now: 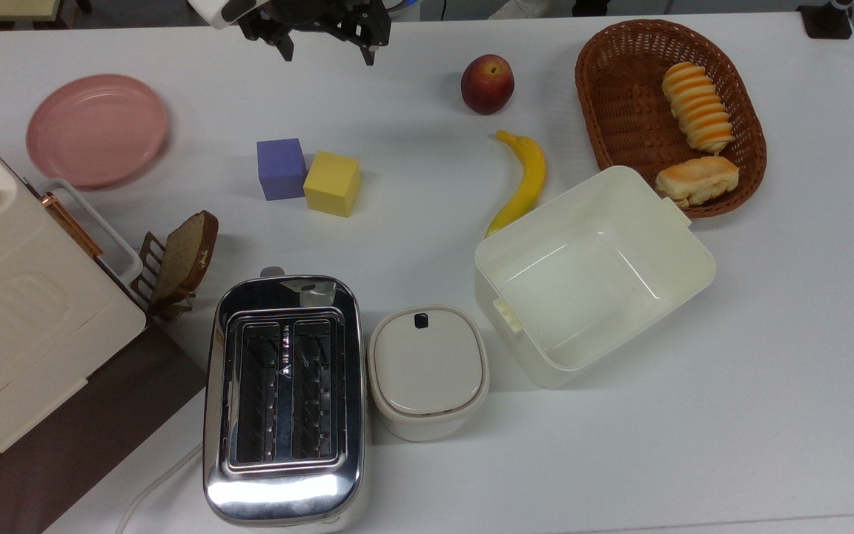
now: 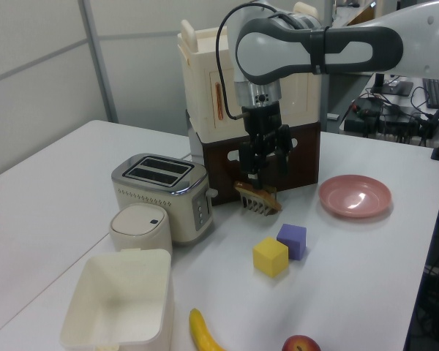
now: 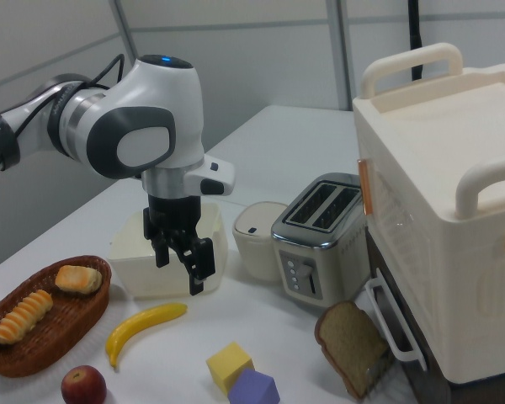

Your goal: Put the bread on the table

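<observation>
White worktop (image 1: 768, 334) under grey wall panels; the top view shows bread (image 1: 697, 107) in a basket (image 1: 605, 111); tool (image 3: 178, 266) spread, empty.

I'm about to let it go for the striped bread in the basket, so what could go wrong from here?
The bread lies close to a shorter bun in the wicker basket, so the open claw might catch the bun or the rim. Crossing from the top view's upper left, it may also clip the peach if it travels low.
</observation>
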